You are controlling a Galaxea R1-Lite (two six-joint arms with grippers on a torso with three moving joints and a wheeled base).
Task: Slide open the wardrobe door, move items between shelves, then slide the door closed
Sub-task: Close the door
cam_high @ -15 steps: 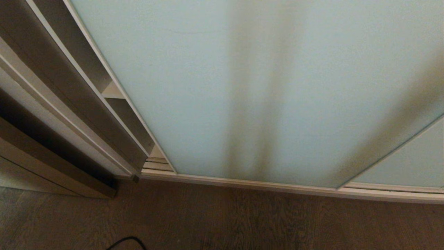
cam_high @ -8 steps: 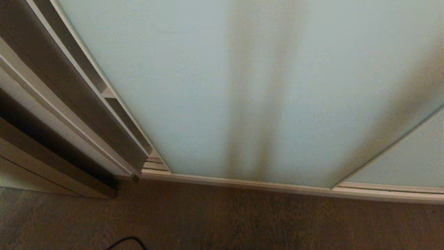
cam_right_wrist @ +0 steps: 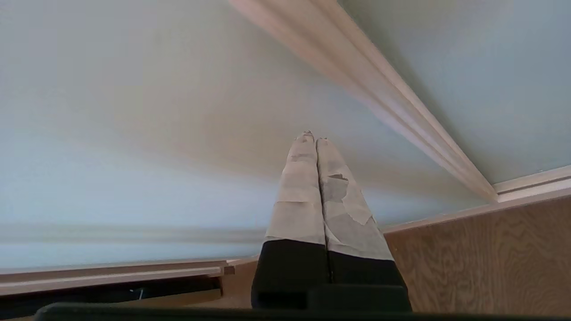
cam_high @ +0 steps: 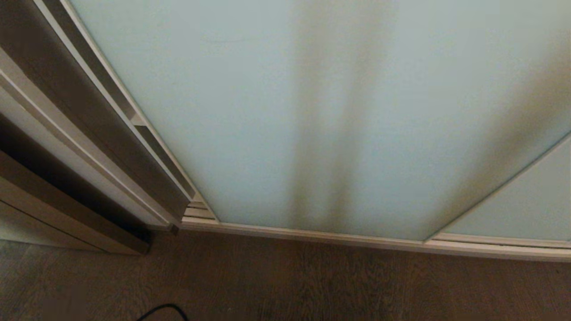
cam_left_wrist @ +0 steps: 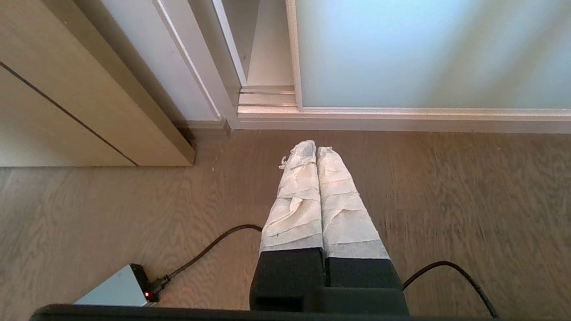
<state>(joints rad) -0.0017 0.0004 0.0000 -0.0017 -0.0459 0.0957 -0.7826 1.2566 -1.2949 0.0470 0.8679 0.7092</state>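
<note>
Head view shows the frosted mint glass door (cam_high: 250, 111) nearly meeting the wardrobe's side; a narrow gap remains. Both grippers' jaws, left (cam_left_wrist: 316, 149) and right (cam_right_wrist: 313, 136), are closed, empty.

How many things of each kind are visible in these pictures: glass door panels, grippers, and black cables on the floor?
Pale mint-green frosted glass door panels: 2
Grippers with white-wrapped fingers: 2, left gripper, right gripper
Black cables on the brown wood-grain floor: 2
Total: 6

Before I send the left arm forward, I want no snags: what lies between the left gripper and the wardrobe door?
Only bare wood floor, then the door's bottom track, in the left wrist view. Left gripper is shut.
</note>
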